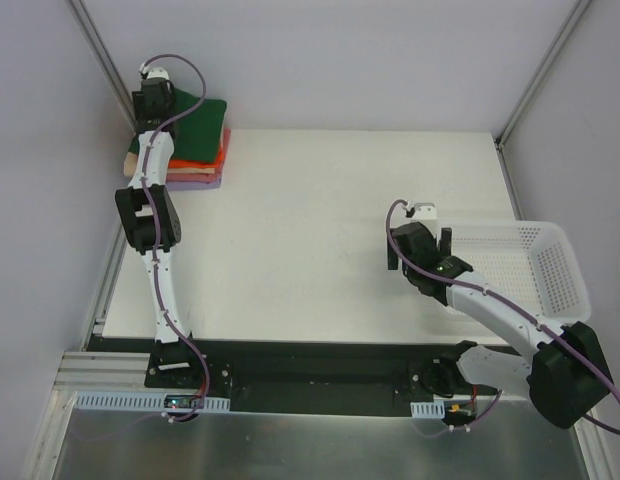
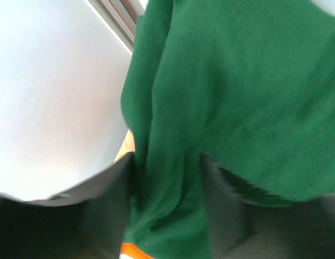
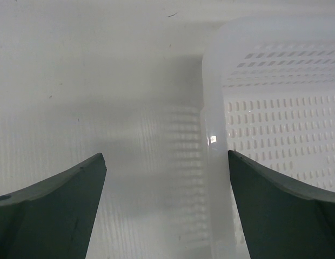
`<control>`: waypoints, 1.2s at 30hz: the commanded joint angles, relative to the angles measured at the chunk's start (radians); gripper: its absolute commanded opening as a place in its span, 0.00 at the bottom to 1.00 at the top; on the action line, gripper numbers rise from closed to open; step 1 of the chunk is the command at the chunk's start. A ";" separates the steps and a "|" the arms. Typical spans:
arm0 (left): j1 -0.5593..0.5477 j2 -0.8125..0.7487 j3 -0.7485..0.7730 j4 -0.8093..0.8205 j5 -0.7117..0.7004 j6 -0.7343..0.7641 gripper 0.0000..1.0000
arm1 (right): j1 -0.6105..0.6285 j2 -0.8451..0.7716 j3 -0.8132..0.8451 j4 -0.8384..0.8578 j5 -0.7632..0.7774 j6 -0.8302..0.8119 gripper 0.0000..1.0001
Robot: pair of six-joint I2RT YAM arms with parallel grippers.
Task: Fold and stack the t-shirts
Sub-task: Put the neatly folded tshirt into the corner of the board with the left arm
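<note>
Left gripper (image 2: 167, 210) is way out at the far-left corner of the table (image 1: 320, 230), right on top of the t-shirt stack. The dark green t-shirt (image 1: 198, 118) is the top layer. Under it you can see the orange t-shirt (image 1: 218, 155) sticking out on the right, a lavender t-shirt (image 1: 205, 183) at the bottom front, and a bit of a beige t-shirt (image 1: 135, 158) on the left edge.

In the left wrist view a fold of the green cloth runs between the two dark fingers (image 2: 108, 210), with a sliver of orange below. It's pretty blurry, and I honestly can't tell if the fingers are pinching that fold or have let it go.

Right gripper (image 3: 167, 210) is spread wide with nothing in it. It hangs over the table just beside the left end of the white mesh basket (image 1: 510, 228). In its wrist view the basket's rounded rim shows between the fingers (image 3: 54, 216), closer to the right-hand one.
</note>
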 commanded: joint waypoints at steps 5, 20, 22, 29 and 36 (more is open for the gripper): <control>0.014 -0.150 -0.005 0.031 -0.066 -0.084 0.99 | -0.002 -0.031 0.051 -0.041 0.015 0.020 0.96; -0.023 -0.688 -0.474 -0.070 0.248 -0.439 0.99 | -0.002 -0.215 0.013 -0.061 -0.034 0.035 0.96; -0.059 -0.820 -0.622 -0.070 0.209 -0.485 0.99 | -0.003 -0.249 -0.010 -0.053 -0.038 0.058 0.96; -0.322 -1.275 -1.169 -0.073 0.000 -0.680 0.99 | -0.003 -0.357 -0.089 0.019 -0.134 0.046 0.96; -0.506 -1.578 -1.591 -0.161 -0.057 -0.851 0.99 | -0.003 -0.452 -0.156 0.043 -0.229 0.044 0.96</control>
